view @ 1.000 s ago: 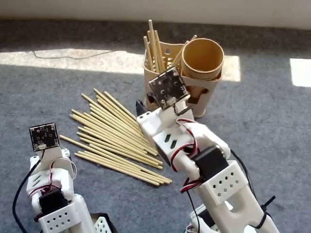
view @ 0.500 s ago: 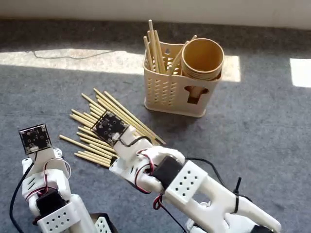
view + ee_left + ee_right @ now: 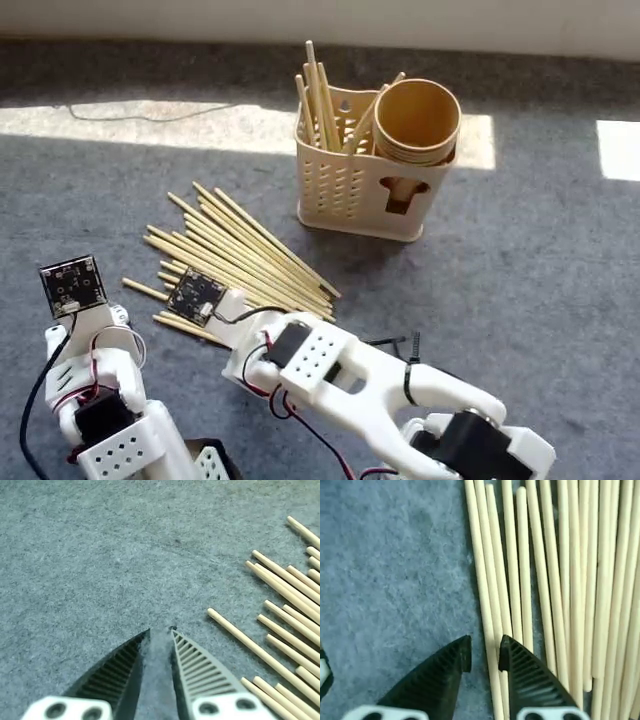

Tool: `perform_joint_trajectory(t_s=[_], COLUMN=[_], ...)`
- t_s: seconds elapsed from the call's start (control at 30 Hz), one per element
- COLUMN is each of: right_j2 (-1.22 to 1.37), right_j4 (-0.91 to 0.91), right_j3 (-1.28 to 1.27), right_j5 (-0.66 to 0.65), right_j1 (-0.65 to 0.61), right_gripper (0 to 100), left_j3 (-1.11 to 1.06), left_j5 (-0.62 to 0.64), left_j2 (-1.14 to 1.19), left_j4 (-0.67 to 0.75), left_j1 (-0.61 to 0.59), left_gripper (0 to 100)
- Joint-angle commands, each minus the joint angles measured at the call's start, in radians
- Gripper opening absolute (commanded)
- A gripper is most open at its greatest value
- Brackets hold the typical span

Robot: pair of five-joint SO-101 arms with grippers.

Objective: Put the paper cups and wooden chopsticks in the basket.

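Note:
The cream slotted basket (image 3: 352, 185) stands at the back of the carpet. It holds stacked paper cups (image 3: 417, 121) and several upright wooden chopsticks (image 3: 318, 88). A fan of loose chopsticks (image 3: 245, 262) lies on the carpet in front of it. My right gripper (image 3: 484, 653) hangs low over the near edge of that pile (image 3: 555, 580), narrowly open, its tips either side of one chopstick (image 3: 485, 605). My left gripper (image 3: 161, 630) hovers over bare carpet beside the chopstick ends (image 3: 280, 610), a narrow gap between its fingers and nothing in it.
Grey carpet (image 3: 540, 250) covers the floor, with sunlit patches at the back. A thin cable (image 3: 120, 115) lies at the far left. A pale wall edge runs along the back. Room lies free to the right of the basket.
My right arm has swung from the basket down and left to the near end of the chopstick pile. My left arm shifted slightly left early on, then held still.

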State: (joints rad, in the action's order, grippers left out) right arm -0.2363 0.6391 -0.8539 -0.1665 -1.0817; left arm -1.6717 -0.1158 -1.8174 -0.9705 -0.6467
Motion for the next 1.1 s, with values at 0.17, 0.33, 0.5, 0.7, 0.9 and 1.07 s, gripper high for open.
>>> perform_joint_trajectory(t_s=[0.17, 0.33, 0.5, 0.7, 0.9, 1.07], right_j2=[0.079, 0.084, 0.096, 0.096, 0.097, 0.097], right_j4=[-0.027, -0.022, -0.022, -0.022, -0.024, -0.024], right_j3=[0.110, 0.110, 0.104, 0.104, 0.102, 0.102], right_j5=[-0.015, -0.015, -0.015, -0.014, -0.017, -0.017], right_j1=[-0.013, -0.031, -0.047, -0.036, 0.024, 0.027], right_gripper=[7.6, 7.4, 7.4, 7.4, 7.4, 7.4], left_j3=[0.004, 0.002, 0.001, -0.001, -0.001, -0.002], left_j5=[-0.002, -0.002, -0.002, -0.003, -0.003, -0.003], left_j2=[-0.008, -0.008, -0.008, -0.008, -0.008, -0.008], left_j4=[0.020, 0.020, 0.020, 0.020, 0.020, 0.020], left_j1=[-0.007, -0.007, -0.007, -0.007, -0.007, -0.007], left_gripper=[7, 7, 7, 7, 7, 7])
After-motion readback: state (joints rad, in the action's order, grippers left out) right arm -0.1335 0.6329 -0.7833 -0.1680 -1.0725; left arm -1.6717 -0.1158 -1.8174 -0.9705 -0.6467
